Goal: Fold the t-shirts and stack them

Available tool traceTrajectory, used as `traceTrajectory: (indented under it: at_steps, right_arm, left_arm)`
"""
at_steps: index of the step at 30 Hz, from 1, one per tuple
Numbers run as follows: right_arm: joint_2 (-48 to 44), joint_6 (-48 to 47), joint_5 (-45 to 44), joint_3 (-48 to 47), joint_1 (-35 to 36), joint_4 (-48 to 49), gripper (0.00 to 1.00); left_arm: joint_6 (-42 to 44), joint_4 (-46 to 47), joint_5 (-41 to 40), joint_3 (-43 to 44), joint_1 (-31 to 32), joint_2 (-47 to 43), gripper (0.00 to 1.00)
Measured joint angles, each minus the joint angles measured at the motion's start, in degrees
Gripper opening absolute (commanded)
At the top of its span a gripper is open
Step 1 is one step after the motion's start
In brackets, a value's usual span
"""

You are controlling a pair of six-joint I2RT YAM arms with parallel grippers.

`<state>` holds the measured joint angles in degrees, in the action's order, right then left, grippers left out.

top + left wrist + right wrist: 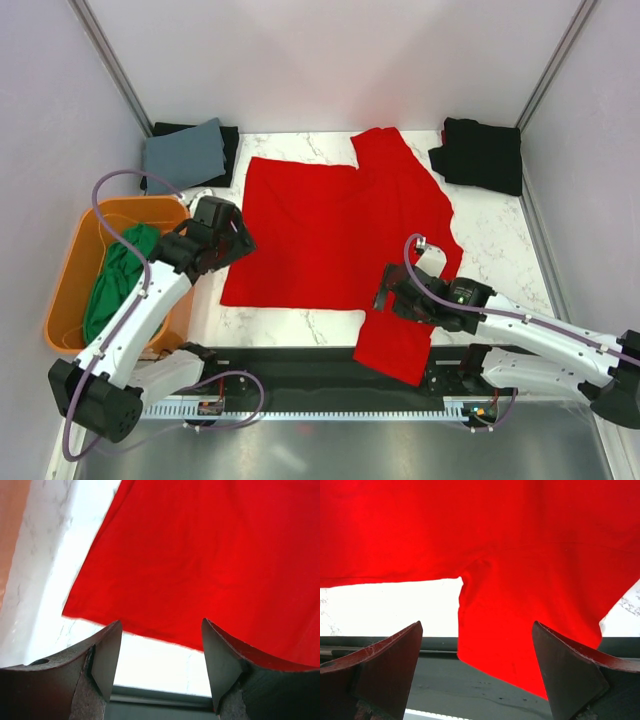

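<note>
1. Red shirt point(330, 225) lies spread flat on desk point(490, 240), unfolded; one sleeve hangs over the near edge.
2. Left fingers point(102, 660) open, empty, near its left edge; right fingers point(390, 662) wide open, empty, over that sleeve.
3. Green shirt point(115, 275) sits in orange tub point(65, 270); grey-blue shirt point(185, 152) and black shirt point(485, 155) look folded at the back. Folding and stacking the red and green shirts remains.
</note>
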<state>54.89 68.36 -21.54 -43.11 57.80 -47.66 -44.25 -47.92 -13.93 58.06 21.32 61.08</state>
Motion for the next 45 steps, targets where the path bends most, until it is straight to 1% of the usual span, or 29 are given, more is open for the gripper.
traceTrajectory:
  at_steps: [2, 3, 4, 6, 9, 13, 21, 26, 30, 34, 37, 41, 45]
  right_arm:
    - [0.0, -0.3, 0.0, 0.0, 0.0, -0.2, 0.98]
    - [-0.2, -0.4, 0.0, 0.1, 0.0, -0.3, 0.98]
    - [-0.8, -0.5, 0.0, 0.3, 0.0, -0.2, 0.98]
    - [-2.4, -0.5, 0.0, 1.1, 0.0, -0.2, 0.98]
    - [-5.5, -0.5, 0.0, 2.6, 0.0, -0.6, 0.98]
    - [-7.0, -0.5, 0.0, 3.7, 0.0, -1.0, 0.98]
    - [-9.4, -0.2, 0.2, 7.4, 0.0, -1.0, 0.98]
    - [-9.9, 0.0, 1.6, 10.8, 0.0, -0.7, 0.98]
    - [-9.6, 0.5, 3.7, 14.3, 0.0, 0.7, 0.98]
    - [-9.6, 0.9, 4.8, 16.2, 0.0, 1.1, 0.98]
    - [-8.9, 0.9, 4.9, 16.3, 0.0, 2.0, 0.98]
    - [-5.7, 0.8, 5.2, 16.3, 0.0, 3.9, 0.98]
    - [-3.8, 0.6, 5.4, 16.3, 0.0, 5.1, 0.98]
  left_arm:
    - [0.0, -1.9, -0.2, -1.9, 1.3, -1.7, 0.71]
    - [0.0, -2.8, -0.1, -3.8, 1.8, -2.8, 0.70]
    - [-0.2, -3.2, -0.1, -5.9, 2.2, -3.6, 0.68]
    - [-1.0, -5.0, -0.1, -11.2, 3.6, -5.7, 0.67]
    - [-2.7, -7.8, 0.6, -13.9, 6.3, -6.0, 0.66]
    - [-5.4, -6.2, 1.7, -15.3, 6.8, -5.0, 0.68]
    - [-10.9, 0.5, 2.3, -26.0, 7.7, 0.0, 0.74]
    - [-12.1, 4.0, 1.2, -26.3, 7.7, 6.2, 0.73]
    - [-12.2, 4.0, 0.9, -25.3, 7.7, 7.6, 0.71]
    - [-12.4, 6.0, -0.6, -25.3, 7.6, 6.4, 0.70]
    - [-12.5, 8.5, -1.6, -25.3, 7.6, 3.5, 0.70]
    - [-12.9, 10.2, -2.2, -25.7, 7.6, -0.4, 0.69]
    - [-13.0, 11.4, -2.4, -27.2, 7.6, -0.7, 0.69]
